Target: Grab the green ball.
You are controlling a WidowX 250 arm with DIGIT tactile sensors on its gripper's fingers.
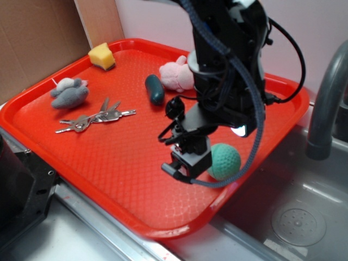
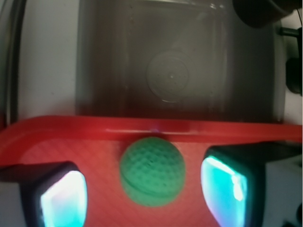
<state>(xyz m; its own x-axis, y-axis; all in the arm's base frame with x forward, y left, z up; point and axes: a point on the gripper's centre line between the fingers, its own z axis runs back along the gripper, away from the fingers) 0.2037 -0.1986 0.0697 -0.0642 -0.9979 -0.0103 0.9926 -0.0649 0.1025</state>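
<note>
We see our hand low over the red tray, just left of the green ball. Farther back on the tray lie keys, a teal capsule, a pink plush, a grey plush and a yellow sponge.

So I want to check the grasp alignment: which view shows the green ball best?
The wrist view: the green ball sits whole and unobstructed, centred between the two fingers of the open tool, just inside the tray rim. The exterior view shows the ball only partly, its left side hidden behind the tool.
</note>
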